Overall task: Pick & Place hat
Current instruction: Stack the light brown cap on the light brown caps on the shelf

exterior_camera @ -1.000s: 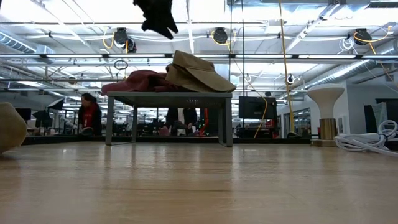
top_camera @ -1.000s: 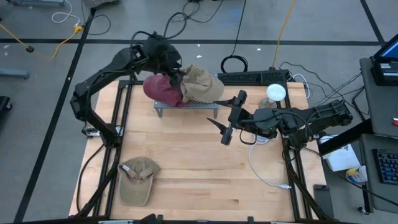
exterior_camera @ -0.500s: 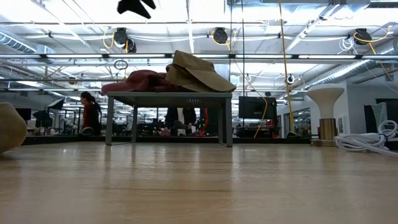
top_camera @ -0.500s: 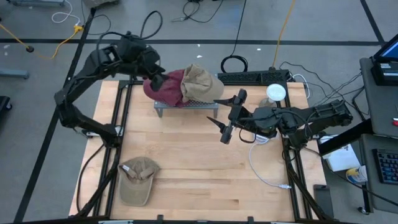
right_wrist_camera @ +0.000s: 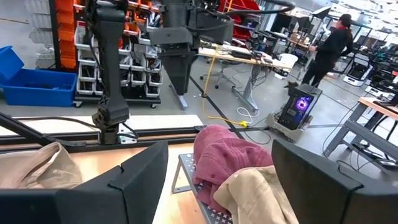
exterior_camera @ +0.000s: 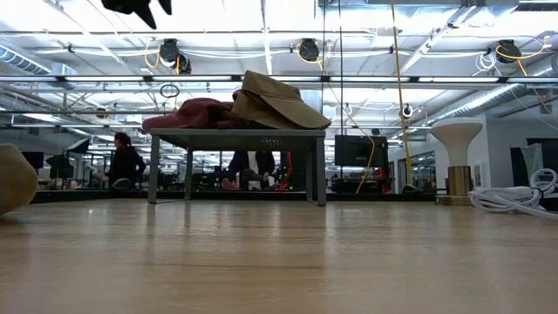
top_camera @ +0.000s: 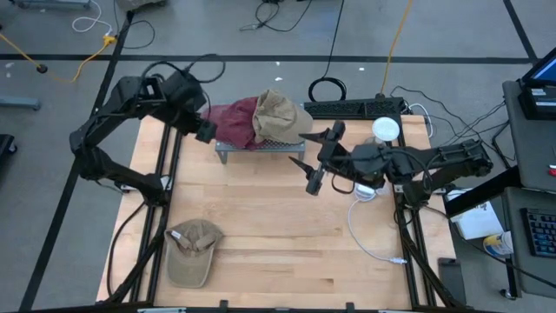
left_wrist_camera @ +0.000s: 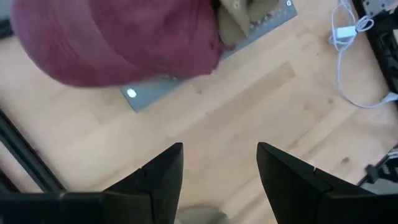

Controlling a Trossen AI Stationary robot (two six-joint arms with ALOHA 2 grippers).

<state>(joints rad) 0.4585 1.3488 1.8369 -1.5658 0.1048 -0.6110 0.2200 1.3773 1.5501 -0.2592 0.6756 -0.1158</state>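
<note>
A maroon hat (top_camera: pixel 233 124) and a tan hat (top_camera: pixel 280 117) lie on a small grey metal rack (top_camera: pixel 259 149) at the table's far side; the tan one overlaps the maroon one's right side. Both show on the rack in the low view, maroon hat (exterior_camera: pixel 196 115) and tan hat (exterior_camera: pixel 277 100). Another tan cap (top_camera: pixel 193 250) lies on the table near its left front corner. My left gripper (top_camera: pixel 205 130) hangs open, high up, just left of the rack, above the maroon hat (left_wrist_camera: pixel 118 40). My right gripper (top_camera: pixel 311 172) waits open, right of the rack, over the table's middle.
A white round object (top_camera: pixel 386 129) stands at the table's far right corner. A white cable (top_camera: pixel 369 228) runs across the right side of the wooden table (top_camera: pixel 278 217). A person (right_wrist_camera: pixel 329 46) stands in the room beyond. Bare wood lies between the rack and the near cap.
My left gripper has drawn away from the hats on the rack, moving toward the table's left edge. The maroon hat, earlier partly covered by the arm, still has its left end covered by the gripper. My right gripper has kept nearly still.
</note>
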